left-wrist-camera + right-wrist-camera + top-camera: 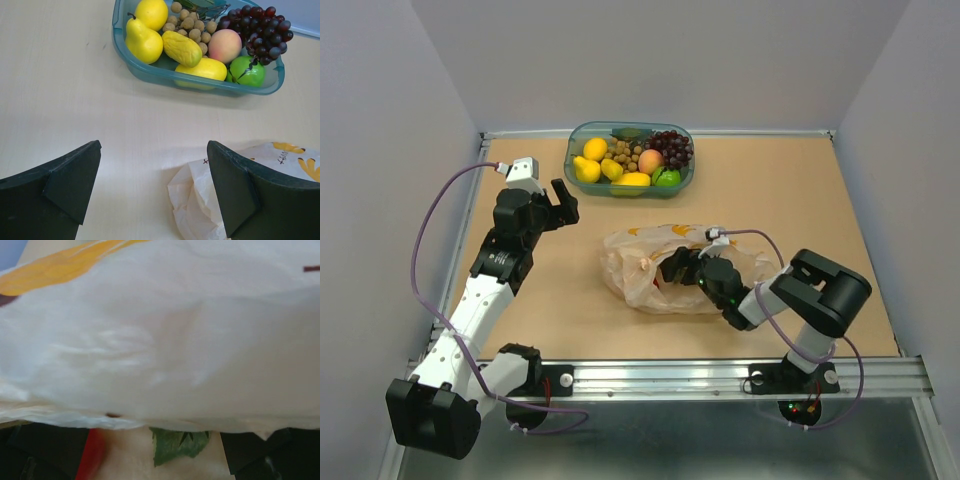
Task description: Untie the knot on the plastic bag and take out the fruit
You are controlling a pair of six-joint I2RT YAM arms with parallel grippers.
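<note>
1. Top view: no readable writing here, only orange-yellow marks on the plastic bag [630, 262]. The bag is lying mid-table [800, 200], well apart from the teal tub [572, 172] at the far edge. The left arm is reaching forward, with the left gripper [563, 203] hanging to the left of tub and bag and touching neither. The right arm is folding low and pointing left, with the right gripper [672, 268] sitting inside the bag film.
2. Left wrist: the bag corner is showing small dark print [280, 158] beside yellow marks, too small to read. The fingers [65, 185] are standing wide apart, holding nothing, over bare table. The tub beyond is holding a pear [142, 42], peach [225, 45], grape bunch [262, 27], green apple [247, 71] and others.
3. Right wrist: bag film is filling most of the view, showing an orange band [55, 275] and a dark dash at the right edge that is unreadable. Both fingers [265, 455] are showing spread apart at the bottom edge under the film, pinching nothing. A blurred red shape [92, 455] and a green leaf [180, 442] are lying between them.
</note>
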